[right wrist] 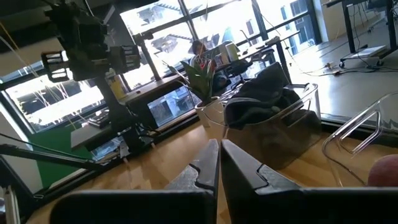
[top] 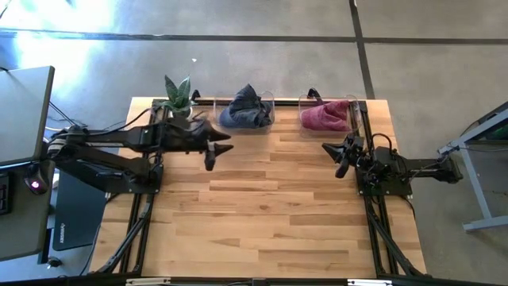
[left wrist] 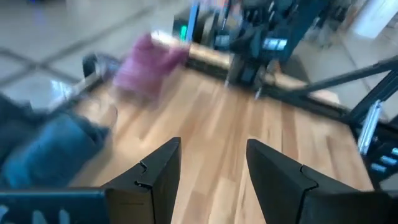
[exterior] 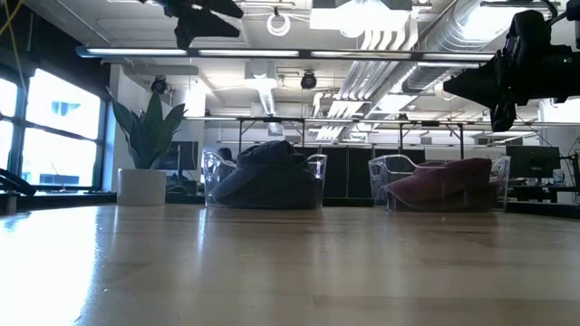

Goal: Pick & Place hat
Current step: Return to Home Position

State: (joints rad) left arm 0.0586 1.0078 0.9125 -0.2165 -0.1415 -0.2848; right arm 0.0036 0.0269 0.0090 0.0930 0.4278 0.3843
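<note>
A dark blue hat (top: 246, 110) lies bunched in a clear bin (top: 270, 102) at the table's far edge. A maroon hat (top: 327, 116) fills a second clear bin (top: 359, 111) to its right. My left gripper (top: 218, 152) hangs open above the table, just near-left of the blue hat's bin, with only bare wood between its fingers (left wrist: 211, 168). My right gripper (top: 329, 151) is shut and empty, raised above the table on the near side of the maroon hat's bin; its wrist view shows the two fingers (right wrist: 219, 155) closed together.
A potted plant (top: 178, 95) in a white pot stands at the far left corner, beside the blue hat's bin. The wooden tabletop (top: 270, 214) stretches toward the near edge between the two arm bases. A laptop (top: 75, 210) sits off the table's left side.
</note>
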